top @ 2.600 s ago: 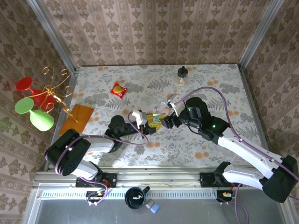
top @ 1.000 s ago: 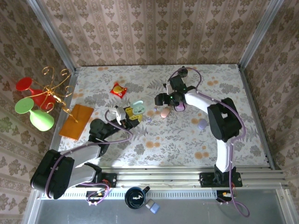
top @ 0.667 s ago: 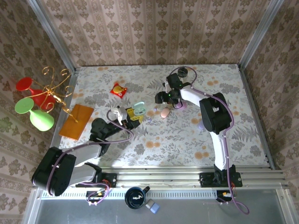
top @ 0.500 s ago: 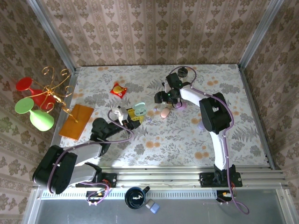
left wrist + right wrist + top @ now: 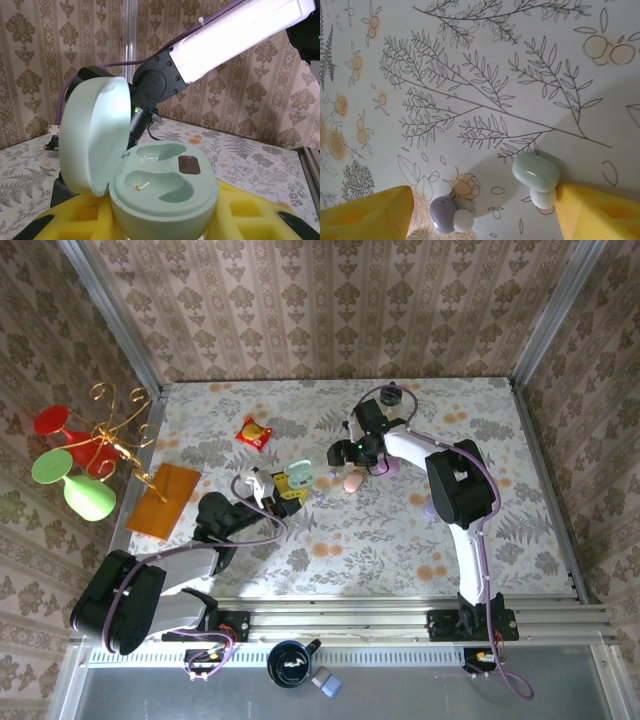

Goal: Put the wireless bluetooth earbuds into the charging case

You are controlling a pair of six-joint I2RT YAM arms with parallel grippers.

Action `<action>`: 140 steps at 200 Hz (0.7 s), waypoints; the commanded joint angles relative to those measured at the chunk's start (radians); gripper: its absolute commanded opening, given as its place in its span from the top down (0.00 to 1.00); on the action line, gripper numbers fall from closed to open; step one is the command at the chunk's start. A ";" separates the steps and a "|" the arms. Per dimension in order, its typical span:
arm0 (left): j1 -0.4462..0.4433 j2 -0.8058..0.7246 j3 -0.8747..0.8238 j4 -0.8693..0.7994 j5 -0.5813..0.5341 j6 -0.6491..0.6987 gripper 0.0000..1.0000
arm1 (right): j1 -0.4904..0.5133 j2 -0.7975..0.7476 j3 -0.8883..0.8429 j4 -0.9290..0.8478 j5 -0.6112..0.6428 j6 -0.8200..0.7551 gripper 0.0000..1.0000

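Mint charging case (image 5: 165, 187) clamped in left end effector (image 5: 165, 225); right end effector (image 5: 482, 210) spread wide over mint earbud (image 5: 536, 172), lilac earbud (image 5: 444, 214)

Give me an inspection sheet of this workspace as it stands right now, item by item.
Surface: floral tablecloth, flat, no spill seen.
Job's things: mint charging case open, no earbud in its wells; mint earbud and lilac earbud lie apart on the cloth.
Clutter: pink case, snack packet, orange sheet, dark-capped bottle.
Grippers: left gripper shut on the mint charging case; right gripper open, both earbuds between its fingers.
Cables: purple cables run along both arms.
Surroundings: patterned walls; red and green goblets by a gold stand beyond the left edge; mug at the near edge.
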 commanded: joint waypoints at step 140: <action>-0.008 0.053 0.015 0.048 0.033 0.011 0.64 | -0.067 -0.105 -0.124 0.137 -0.106 0.098 0.35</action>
